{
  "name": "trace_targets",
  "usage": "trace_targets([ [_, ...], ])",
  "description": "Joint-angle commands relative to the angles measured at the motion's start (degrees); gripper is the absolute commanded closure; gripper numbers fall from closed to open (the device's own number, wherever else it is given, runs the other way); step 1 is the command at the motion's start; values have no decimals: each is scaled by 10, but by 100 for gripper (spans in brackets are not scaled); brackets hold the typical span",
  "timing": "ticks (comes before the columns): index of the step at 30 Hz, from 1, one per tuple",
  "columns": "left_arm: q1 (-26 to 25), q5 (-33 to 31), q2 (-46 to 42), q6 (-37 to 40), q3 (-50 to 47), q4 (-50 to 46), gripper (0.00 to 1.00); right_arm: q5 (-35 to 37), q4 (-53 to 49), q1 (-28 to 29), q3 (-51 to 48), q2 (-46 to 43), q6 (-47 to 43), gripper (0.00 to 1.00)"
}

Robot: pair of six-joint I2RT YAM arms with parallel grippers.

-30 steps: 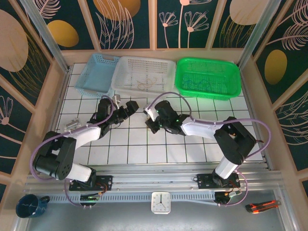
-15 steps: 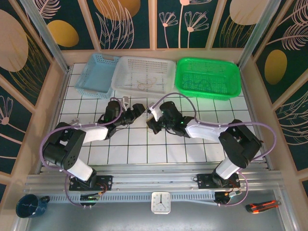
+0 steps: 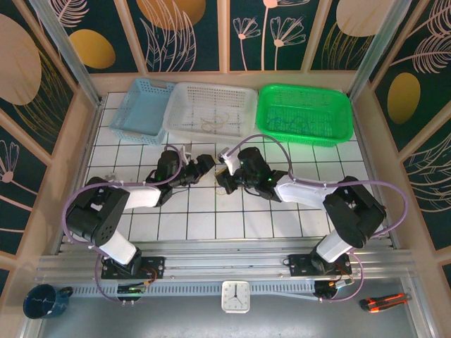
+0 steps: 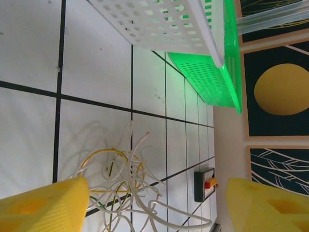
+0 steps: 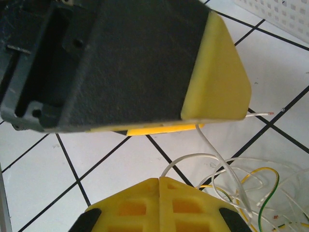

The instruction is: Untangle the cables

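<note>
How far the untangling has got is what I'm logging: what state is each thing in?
cables: one tangled clump lying on the table.
left fingers: open, one either side of the clump.
right fingers: shut together beside the clump; a pinched strand cannot be confirmed.
white basket: upright, a few pale strands inside.
green basket: upright, thin dark strands inside.

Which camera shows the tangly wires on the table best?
The left wrist view: the cables lie spread out close up, white, yellow and green strands clear. The right wrist view catches just part of them; the top view makes them too tiny.
</note>
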Motion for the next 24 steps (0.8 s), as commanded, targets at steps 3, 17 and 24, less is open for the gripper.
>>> trace_targets([
  [3, -8, 9, 10, -13, -1, 39, 36, -12, 27, -5, -9, -13, 12, 100],
  [17, -9, 6, 4, -17, 5, 43, 95, -12, 45, -7, -35, -23, 22, 100],
  [24, -9, -4, -30, -12, 7, 30, 100, -10, 64, -10, -52, -27, 34, 100],
])
